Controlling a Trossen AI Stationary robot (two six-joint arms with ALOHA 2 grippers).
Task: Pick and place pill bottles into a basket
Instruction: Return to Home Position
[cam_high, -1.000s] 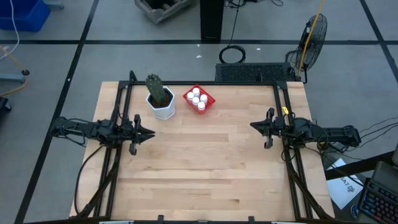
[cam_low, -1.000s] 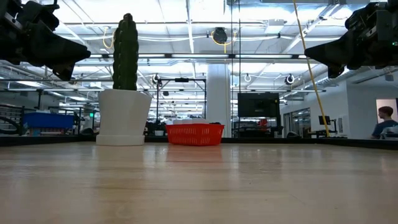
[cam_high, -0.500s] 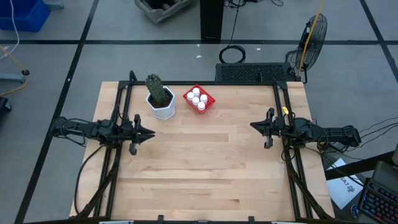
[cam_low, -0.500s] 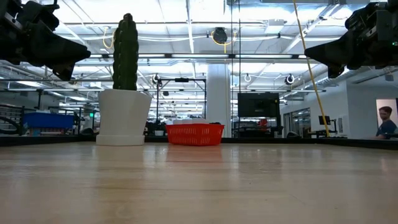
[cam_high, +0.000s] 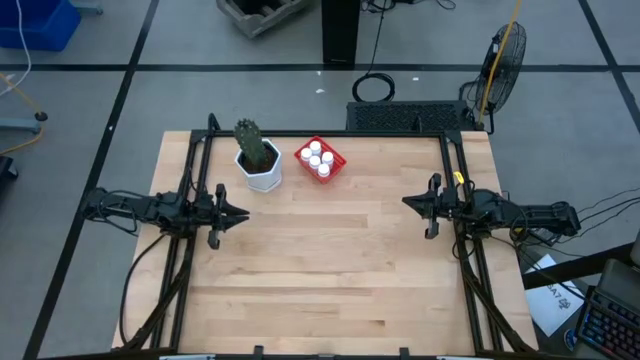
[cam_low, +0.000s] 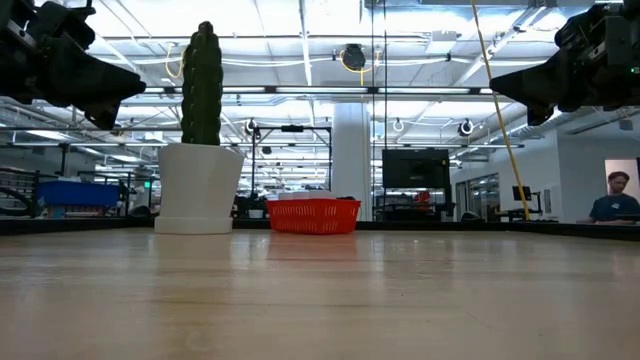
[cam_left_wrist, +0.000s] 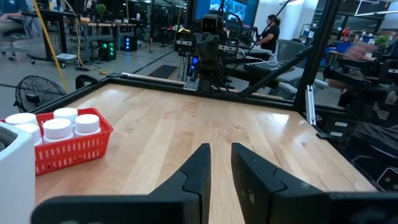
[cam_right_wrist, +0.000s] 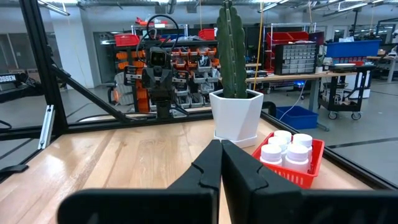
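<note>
The red basket (cam_high: 320, 160) stands on the table's far side, right of the cactus pot; it also shows in the low view (cam_low: 313, 215). Several white pill bottles (cam_high: 319, 157) stand upright inside it, seen too in the left wrist view (cam_left_wrist: 59, 124) and the right wrist view (cam_right_wrist: 287, 149). My left gripper (cam_high: 243, 213) hovers slightly open at the table's left edge, pointing level toward the right. My right gripper (cam_high: 406, 202) hovers shut at the right edge, pointing toward the left. Neither holds anything.
A white hexagonal pot with a green cactus (cam_high: 258, 160) stands just left of the basket. The black frame rails (cam_high: 330, 133) run along the table's far and side edges. Bare wooden tabletop (cam_high: 330, 260) lies between the two grippers. A person (cam_low: 612, 198) sits in the room beyond.
</note>
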